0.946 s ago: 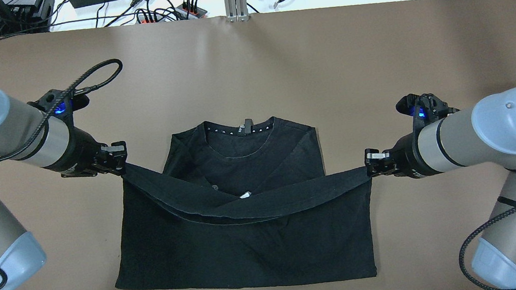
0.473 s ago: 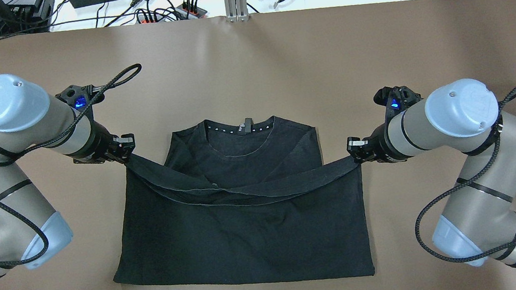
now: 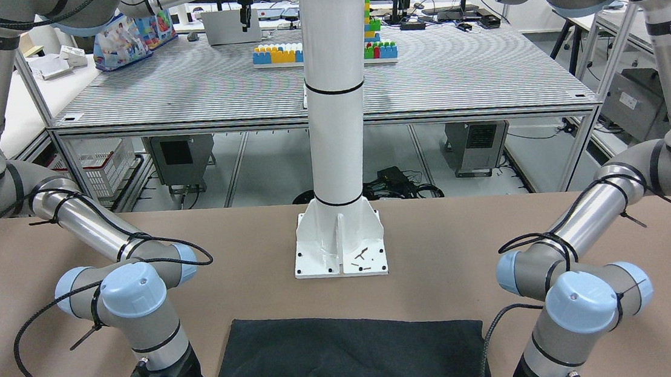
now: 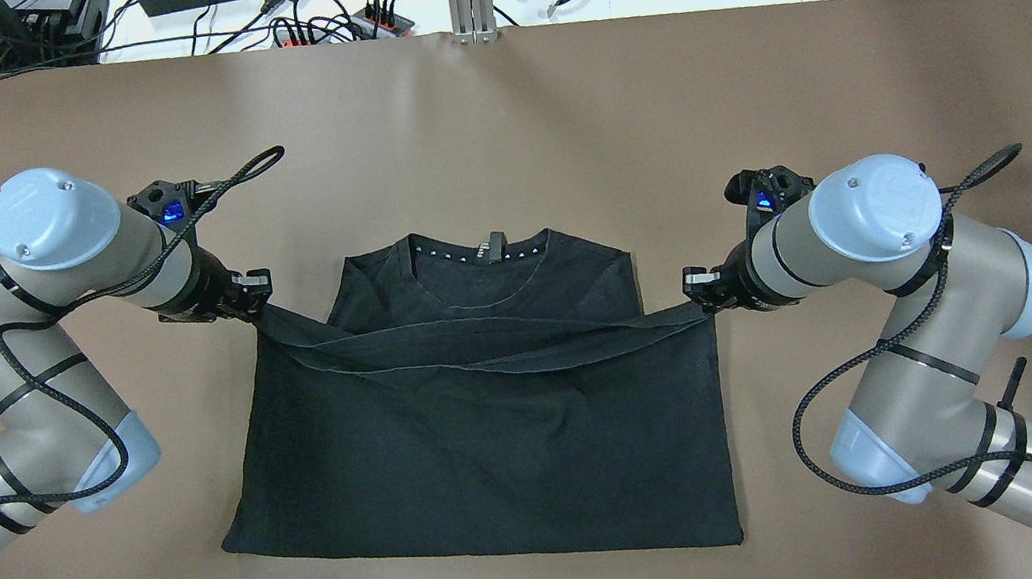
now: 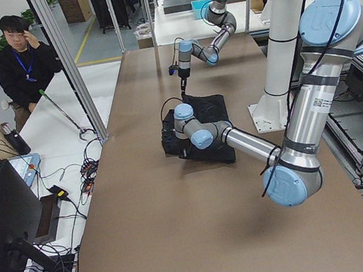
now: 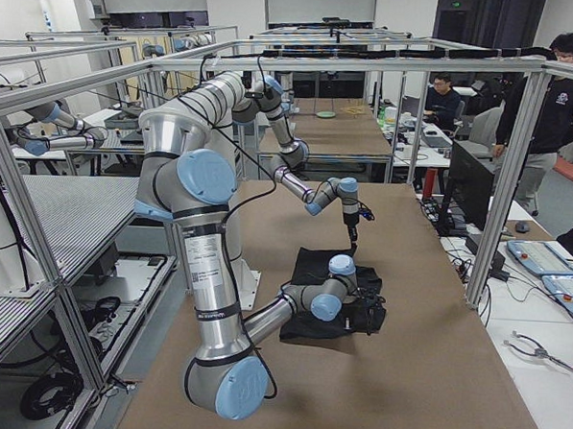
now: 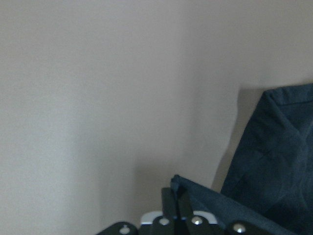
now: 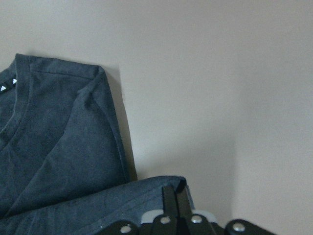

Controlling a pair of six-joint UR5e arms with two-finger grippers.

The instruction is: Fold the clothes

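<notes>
On the brown counter [image 4: 494, 131] you see the black garment [image 4: 479, 456] lying flat, one edge raised across its upper half between the left tool [image 4: 261, 308] and right tool [image 4: 693, 293], each clamped on a corner. The white pillar [image 3: 333, 91] stands near its folded edge, not touching; cables [image 4: 316, 15] lie beyond the counter.

Black garment [image 5: 208, 119] lies mid-length on the brown table [image 5: 184, 239], just left of the white pillar [image 5: 276, 45]. Left gripper [image 5: 171, 144] sits low at its near edge. Right gripper [image 5: 182, 93] points down at its far edge (grip not resolvable here). Person [image 5: 21, 61] seated far left.
</notes>
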